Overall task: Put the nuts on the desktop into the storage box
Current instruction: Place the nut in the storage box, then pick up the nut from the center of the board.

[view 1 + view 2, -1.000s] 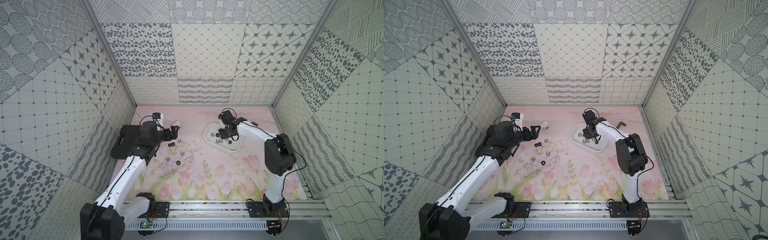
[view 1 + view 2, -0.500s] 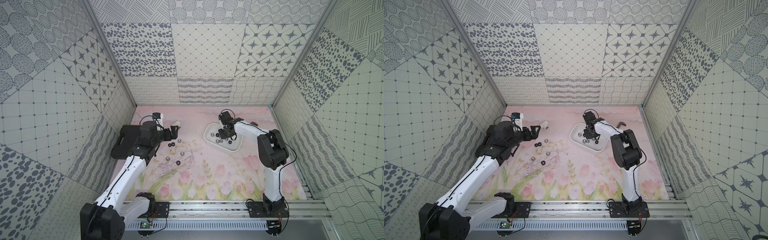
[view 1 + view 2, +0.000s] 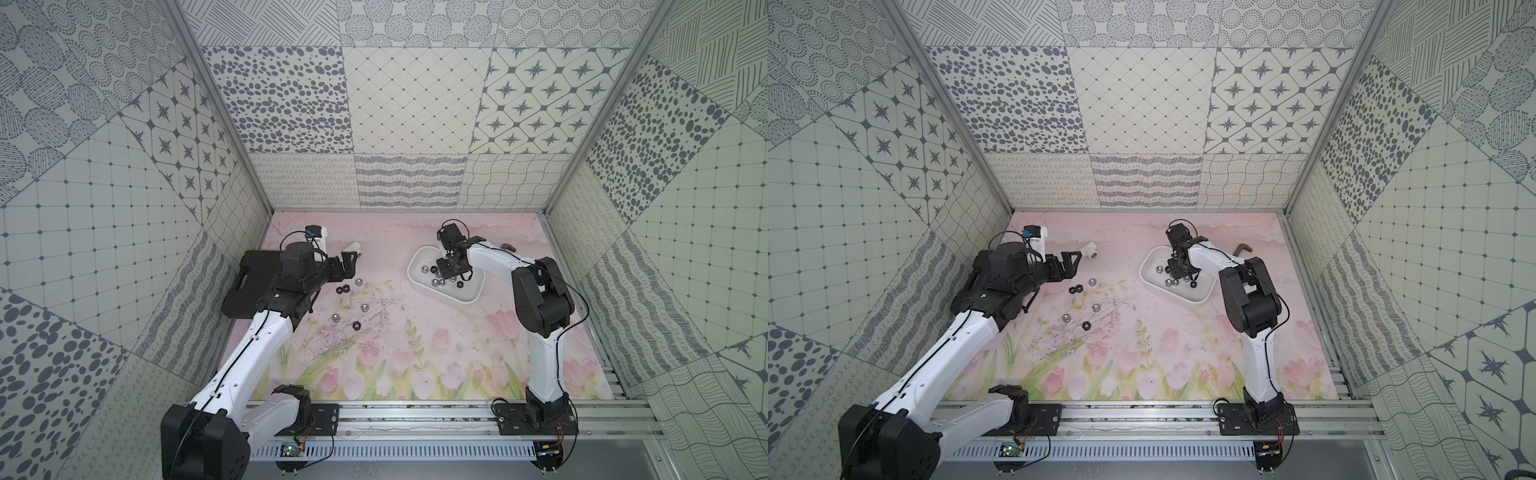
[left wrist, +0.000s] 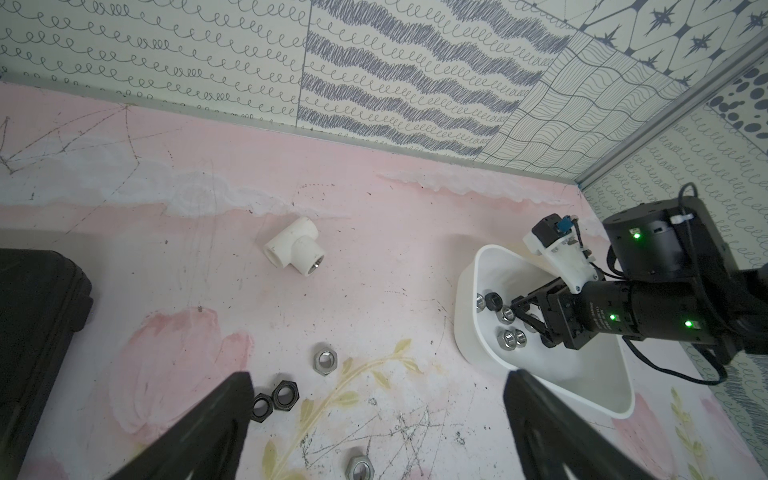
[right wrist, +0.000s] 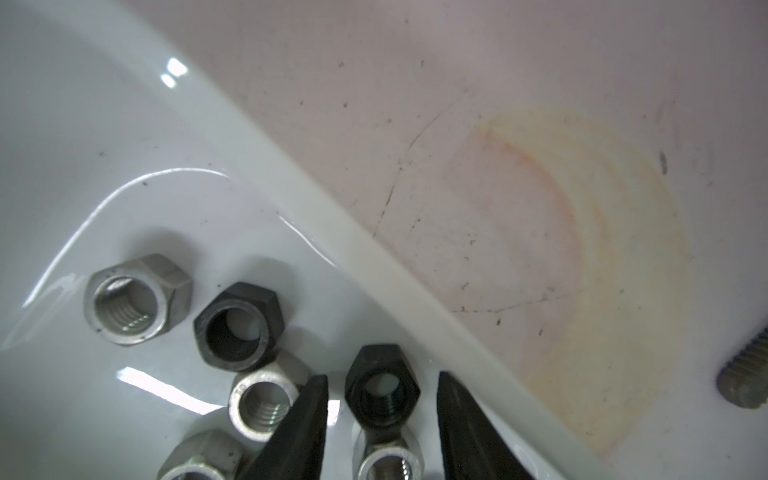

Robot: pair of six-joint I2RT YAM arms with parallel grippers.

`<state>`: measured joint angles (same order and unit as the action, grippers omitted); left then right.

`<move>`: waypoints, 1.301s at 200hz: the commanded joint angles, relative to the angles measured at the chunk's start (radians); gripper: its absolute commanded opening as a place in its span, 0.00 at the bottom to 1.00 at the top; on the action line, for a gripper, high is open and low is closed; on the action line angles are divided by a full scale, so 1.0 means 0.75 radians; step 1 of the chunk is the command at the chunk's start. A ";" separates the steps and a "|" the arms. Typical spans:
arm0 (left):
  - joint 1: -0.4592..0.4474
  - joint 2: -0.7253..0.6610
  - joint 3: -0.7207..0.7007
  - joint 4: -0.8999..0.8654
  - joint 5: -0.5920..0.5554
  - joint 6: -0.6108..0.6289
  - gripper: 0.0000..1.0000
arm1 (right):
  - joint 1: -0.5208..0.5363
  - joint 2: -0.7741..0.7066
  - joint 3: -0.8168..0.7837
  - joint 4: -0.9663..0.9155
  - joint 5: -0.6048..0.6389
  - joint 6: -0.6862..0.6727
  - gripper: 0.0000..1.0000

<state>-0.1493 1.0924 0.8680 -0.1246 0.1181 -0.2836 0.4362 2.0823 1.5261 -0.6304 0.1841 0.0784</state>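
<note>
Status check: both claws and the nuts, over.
Left claw open, empty. Right claw open inside box, black nut loose between jaws. Six nuts on desktop. Tee nearby, not blocking.

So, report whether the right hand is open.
Open: the right hand straddles a black nut in the storage box, gaps both sides.

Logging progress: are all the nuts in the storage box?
No, several nuts lie on the desktop, outside the storage box.
</note>
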 commanded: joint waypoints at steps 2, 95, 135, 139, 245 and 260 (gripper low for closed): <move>-0.001 0.002 0.009 -0.013 -0.008 0.004 0.99 | 0.000 -0.046 0.027 0.031 -0.010 0.004 0.54; -0.001 -0.001 0.015 -0.015 -0.011 0.006 0.99 | 0.320 -0.187 0.201 -0.009 -0.122 -0.012 0.55; -0.001 -0.008 0.019 -0.014 -0.033 -0.008 0.99 | 0.494 -0.071 0.313 -0.071 -0.177 -0.016 0.54; -0.001 -0.012 0.016 -0.015 -0.045 -0.013 0.99 | 0.502 -0.063 0.313 -0.072 -0.192 -0.007 0.54; 0.002 -0.032 0.004 -0.029 -0.190 -0.033 0.99 | 0.702 0.152 0.362 -0.045 -0.331 0.073 0.54; 0.001 -0.028 0.003 -0.027 -0.186 -0.033 0.99 | 0.718 0.178 0.378 -0.045 -0.310 0.070 0.54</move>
<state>-0.1493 1.0691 0.8680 -0.1471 0.0059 -0.2996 0.9577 2.1826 1.7679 -0.6796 -0.0483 0.1127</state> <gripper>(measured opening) 0.991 0.545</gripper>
